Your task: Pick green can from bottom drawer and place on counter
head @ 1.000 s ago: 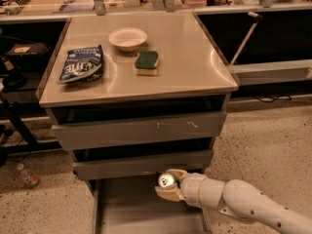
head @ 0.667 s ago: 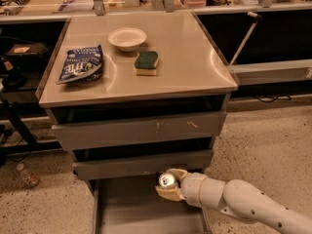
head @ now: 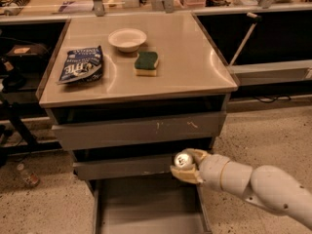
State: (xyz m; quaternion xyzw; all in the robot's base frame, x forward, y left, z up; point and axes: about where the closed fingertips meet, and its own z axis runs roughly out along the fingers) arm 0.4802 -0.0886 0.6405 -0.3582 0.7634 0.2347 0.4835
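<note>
My gripper (head: 186,165) is in front of the cabinet's right side, just above the open bottom drawer (head: 146,206). It is shut on the green can (head: 183,159). Only the can's silver top shows; the cream fingers (head: 184,174) wrap around its body. The can hangs in the air over the drawer's back right corner, level with the drawer face above it. The drawer's flat grey floor shows nothing on it. The counter (head: 190,57) is the pale steel top, well above the gripper.
On the counter stand a white bowl (head: 126,39), a green-and-yellow sponge (head: 146,63) and a blue snack bag (head: 82,65). A grey drawer with a scratched face (head: 141,129) sits partly out below the counter. A small bottle (head: 27,175) lies on the floor at left.
My gripper has risen with the can and shifted a little to the right, from low over the drawer floor to the level of the drawer face above.
</note>
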